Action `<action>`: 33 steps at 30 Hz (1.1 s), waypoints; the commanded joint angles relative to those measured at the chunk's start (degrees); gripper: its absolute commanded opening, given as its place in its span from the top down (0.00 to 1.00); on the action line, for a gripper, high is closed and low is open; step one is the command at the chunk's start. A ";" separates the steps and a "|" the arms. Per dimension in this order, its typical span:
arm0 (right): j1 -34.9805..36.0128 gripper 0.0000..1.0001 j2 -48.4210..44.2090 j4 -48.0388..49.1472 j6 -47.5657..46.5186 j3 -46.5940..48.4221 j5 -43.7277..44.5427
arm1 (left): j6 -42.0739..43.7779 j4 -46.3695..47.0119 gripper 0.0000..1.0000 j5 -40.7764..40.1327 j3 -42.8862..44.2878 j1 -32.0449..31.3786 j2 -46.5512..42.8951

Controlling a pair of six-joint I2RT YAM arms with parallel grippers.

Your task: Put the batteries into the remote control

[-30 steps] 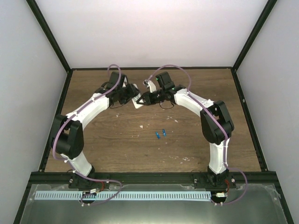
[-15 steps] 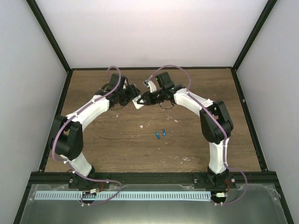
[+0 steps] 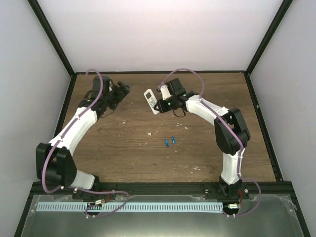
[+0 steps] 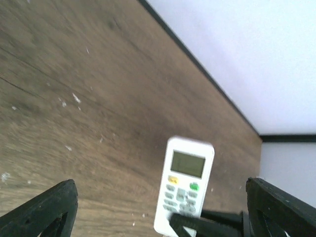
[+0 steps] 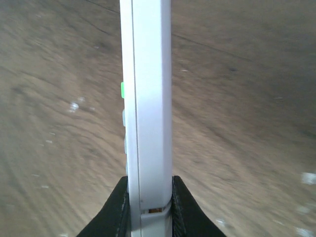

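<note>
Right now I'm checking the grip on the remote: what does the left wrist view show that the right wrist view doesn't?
Only left wrist: the face of the remote control, with its screen and buttons, plus the open left fingers. Only right wrist: its narrow side edge, pinched between the right fingers. Both: the remote control and the wooden table.
</note>
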 commanded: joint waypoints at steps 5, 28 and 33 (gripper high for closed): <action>4.65 0.95 -15.28 10.75 -20.97 -11.12 29.69 | -6.00 2.75 0.06 5.91 -0.62 3.82 -5.03; 23.71 0.97 -13.00 61.46 -65.78 -28.11 72.43 | -17.66 13.99 0.13 10.76 -6.82 0.05 -7.39; 25.13 0.97 -12.53 68.14 -70.42 -29.83 72.82 | -16.73 13.13 0.15 10.36 -6.29 -1.56 -6.43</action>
